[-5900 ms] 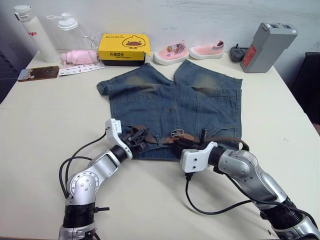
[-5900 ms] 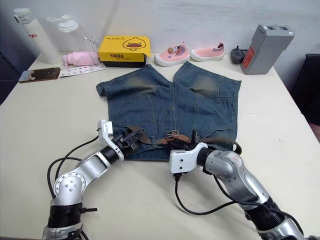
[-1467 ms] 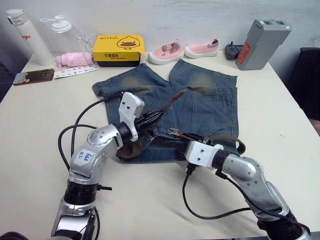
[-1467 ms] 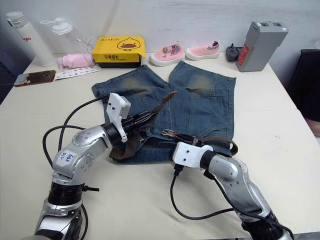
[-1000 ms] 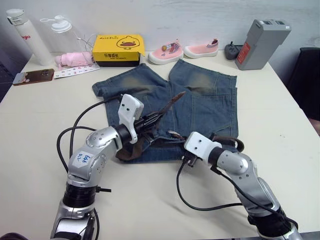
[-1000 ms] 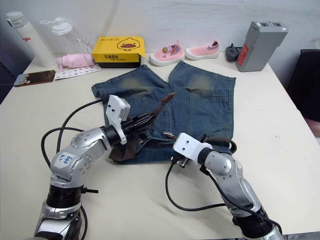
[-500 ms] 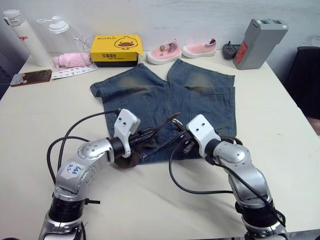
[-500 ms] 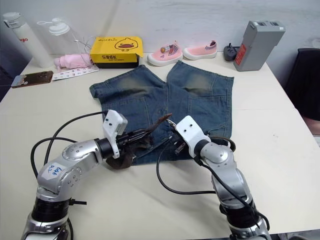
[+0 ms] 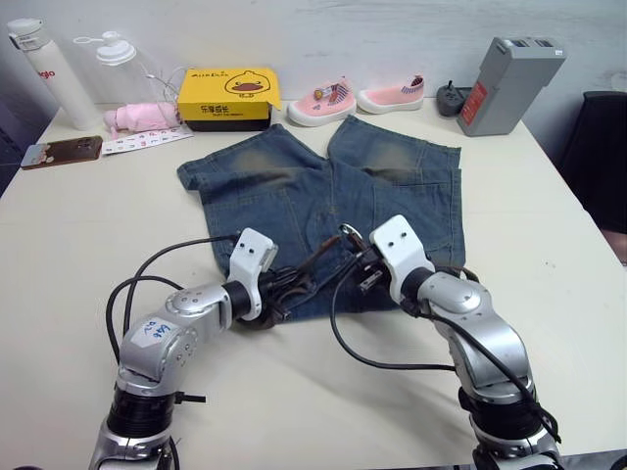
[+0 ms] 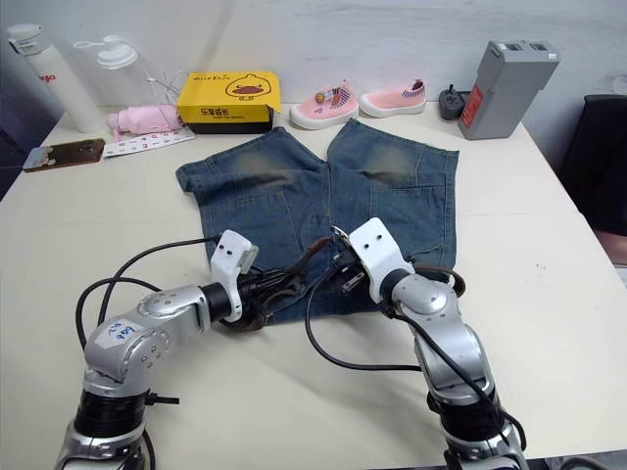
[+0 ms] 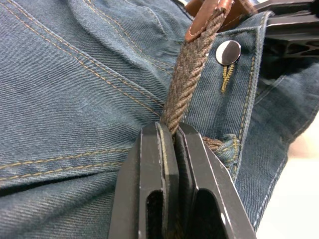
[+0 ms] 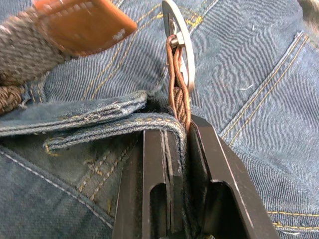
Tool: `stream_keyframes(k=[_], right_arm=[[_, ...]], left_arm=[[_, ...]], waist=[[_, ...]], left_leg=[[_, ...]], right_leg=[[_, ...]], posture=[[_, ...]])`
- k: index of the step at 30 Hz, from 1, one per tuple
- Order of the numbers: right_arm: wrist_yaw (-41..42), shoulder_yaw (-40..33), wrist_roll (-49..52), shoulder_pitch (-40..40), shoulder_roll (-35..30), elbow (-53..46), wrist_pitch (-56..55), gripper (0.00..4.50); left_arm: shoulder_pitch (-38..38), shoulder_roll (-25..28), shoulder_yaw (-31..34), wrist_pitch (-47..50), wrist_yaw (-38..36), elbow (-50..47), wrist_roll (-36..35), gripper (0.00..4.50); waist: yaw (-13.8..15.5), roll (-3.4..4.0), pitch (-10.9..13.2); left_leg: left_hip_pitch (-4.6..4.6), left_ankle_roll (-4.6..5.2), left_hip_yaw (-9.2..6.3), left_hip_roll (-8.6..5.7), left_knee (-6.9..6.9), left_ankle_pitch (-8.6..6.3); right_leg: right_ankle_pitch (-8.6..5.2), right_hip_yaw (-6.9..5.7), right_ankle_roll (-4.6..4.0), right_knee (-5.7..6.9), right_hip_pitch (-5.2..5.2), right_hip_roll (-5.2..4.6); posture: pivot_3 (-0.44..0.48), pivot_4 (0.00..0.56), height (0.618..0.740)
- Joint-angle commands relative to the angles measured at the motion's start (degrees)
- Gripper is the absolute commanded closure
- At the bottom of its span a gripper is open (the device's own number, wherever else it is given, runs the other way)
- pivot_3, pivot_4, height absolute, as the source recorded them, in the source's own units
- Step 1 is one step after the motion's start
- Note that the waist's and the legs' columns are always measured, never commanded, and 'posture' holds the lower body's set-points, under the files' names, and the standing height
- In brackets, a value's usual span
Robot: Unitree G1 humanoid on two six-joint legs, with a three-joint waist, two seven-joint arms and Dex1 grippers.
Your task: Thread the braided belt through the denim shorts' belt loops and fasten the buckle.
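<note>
The step in hand looks like fastening: the belt's tip has to go through the buckle (image 12: 178, 37). To do it well, the right gripper (image 12: 175, 130) should keep the metal frame upright and steady with its opening turned toward the tip, while the left gripper (image 11: 172, 133) steers the leather-capped tip (image 11: 205, 15) straight into the frame rather than across it. The left grip sits some way back from the tip, so the free braid may droop; a hold nearer the tip would aim better.

The shorts (image 9: 392, 186) lie flat on the table (image 9: 78, 225), waistband toward the robot, with the belt (image 9: 318, 259) running along that waistband. The left gripper's fingers are closed on the belt some way back from its tip, at the middle of the waistband near the metal button (image 11: 228, 51). The right gripper's fingers are pressed together on the braid just below the buckle, apparently with a fold of waistband caught too, though that is hard to judge. Both forearms lie low over the table, angled inward, grippers near each other at the front of the shorts.
</note>
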Motion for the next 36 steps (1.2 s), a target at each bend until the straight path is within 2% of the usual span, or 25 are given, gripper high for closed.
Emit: stream_keyframes(k=[1,12,19,28,36], right_arm=[[-1.44,-0.91,0.32,-1.33,-1.36,-3.79,-0.81,4.47],[-1.90,1.69,1.90,-0.48,-3.93,-4.56,-0.82,4.47],[0.25,6.44,3.25,-0.26,-7.51,-5.90,-0.74,4.47],[0.16,9.07,3.93,-0.63,-8.57,-5.91,-0.75,4.47],[-2.61,3.78,4.22,-1.23,-5.36,-4.75,1.04,4.47]], left_arm=[[-0.72,-0.37,-1.31,1.37,0.87,1.45,0.85,4.50],[-2.81,-2.06,-1.75,0.64,1.09,2.85,1.67,4.50],[-5.48,-3.59,-3.69,-0.35,0.85,4.77,2.66,4.50],[-8.82,-5.72,-6.42,-2.27,-0.58,7.43,3.74,4.50],[-6.70,-4.16,-6.61,-1.00,-1.81,5.26,3.65,4.50]], waist=[[0.02,0.00,0.00],[0.08,-0.01,0.00],[0.22,-0.01,-0.01],[0.59,-0.02,-0.01],[0.76,-0.02,-0.01]], left_leg=[[0.00,0.00,0.00,0.00,0.00,0.00],[0.00,0.01,0.00,-0.01,0.00,0.00],[-0.01,0.01,-0.01,-0.04,0.00,0.00],[-0.01,0.04,0.01,-0.04,-0.01,0.02],[-0.01,0.04,0.02,-0.04,-0.01,0.02]], right_leg=[[0.00,0.00,0.00,0.00,0.00,0.00],[0.00,-0.01,0.00,-0.01,0.00,-0.02],[0.00,-0.01,0.00,-0.01,0.00,-0.03],[0.00,-0.01,0.01,-0.04,0.01,-0.05],[0.00,-0.01,0.01,-0.05,0.01,-0.05]], posture=[[0.000,0.150,0.658],[0.000,0.150,0.658],[0.000,0.150,0.658],[0.000,0.150,0.658],[0.000,0.150,0.658]])
